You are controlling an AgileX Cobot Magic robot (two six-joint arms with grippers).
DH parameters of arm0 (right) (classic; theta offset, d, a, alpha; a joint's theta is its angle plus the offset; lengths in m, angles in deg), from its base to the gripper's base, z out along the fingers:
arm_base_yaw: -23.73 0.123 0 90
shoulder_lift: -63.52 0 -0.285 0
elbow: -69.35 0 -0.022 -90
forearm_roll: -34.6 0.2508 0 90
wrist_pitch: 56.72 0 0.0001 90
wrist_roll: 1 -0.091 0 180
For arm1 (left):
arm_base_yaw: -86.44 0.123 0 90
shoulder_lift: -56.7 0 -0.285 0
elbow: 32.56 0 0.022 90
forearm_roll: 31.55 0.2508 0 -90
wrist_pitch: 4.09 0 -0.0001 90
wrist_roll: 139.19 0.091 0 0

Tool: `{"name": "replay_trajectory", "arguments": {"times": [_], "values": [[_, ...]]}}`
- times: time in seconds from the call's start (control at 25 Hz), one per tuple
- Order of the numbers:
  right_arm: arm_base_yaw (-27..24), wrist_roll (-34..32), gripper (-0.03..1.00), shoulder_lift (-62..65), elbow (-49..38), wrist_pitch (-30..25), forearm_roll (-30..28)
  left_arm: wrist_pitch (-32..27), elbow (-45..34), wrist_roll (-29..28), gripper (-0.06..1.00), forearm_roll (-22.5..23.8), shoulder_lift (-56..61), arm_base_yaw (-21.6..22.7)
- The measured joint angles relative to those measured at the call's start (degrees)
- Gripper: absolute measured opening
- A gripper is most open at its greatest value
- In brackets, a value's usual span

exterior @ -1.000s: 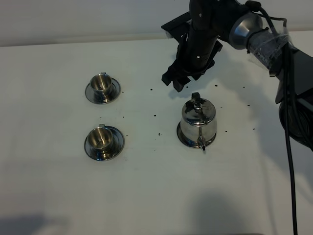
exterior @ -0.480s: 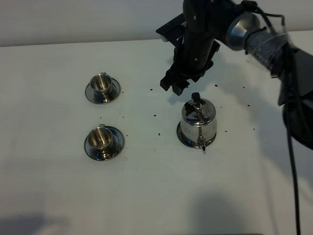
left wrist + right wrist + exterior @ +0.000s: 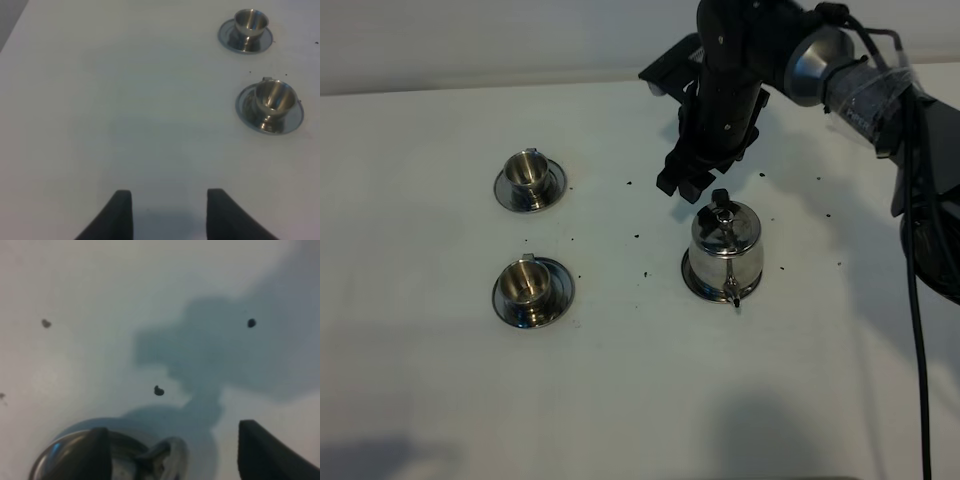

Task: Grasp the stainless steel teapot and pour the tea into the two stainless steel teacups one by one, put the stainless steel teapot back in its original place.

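The stainless steel teapot point(image 3: 723, 250) stands upright at centre right of the white table, its spout toward the front edge. My right gripper point(image 3: 685, 186) hangs open just behind and above its lid. In the right wrist view the right gripper point(image 3: 172, 430) has its dark fingers point(image 3: 265, 455) wide apart, with the teapot's top point(image 3: 131, 456) low between them and untouched. The two stainless steel teacups sit on saucers at the left, one farther back point(image 3: 528, 176) and one nearer point(image 3: 529, 287). My left gripper point(image 3: 170, 207) is open over bare table, away from both cups point(image 3: 251, 22) point(image 3: 274, 98).
Small dark crumbs point(image 3: 647, 273) are scattered on the table between the cups and the teapot, and some point(image 3: 159, 390) lie under the right gripper. The right arm and its cables point(image 3: 910, 200) fill the back right. The table's back edge point(image 3: 470, 88) runs behind the cups.
My right gripper has edged slightly closer to the teapot's lid. The teapot and cups have not moved.
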Motion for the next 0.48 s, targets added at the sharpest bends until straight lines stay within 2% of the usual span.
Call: {"name": "replay_trajectory", "arguments": {"times": [0.48], "values": [[0.0,0.3,0.53,-0.5,0.0,0.0,-6.0,0.0,0.0,0.0,0.38,0.0,0.0,0.0]]}}
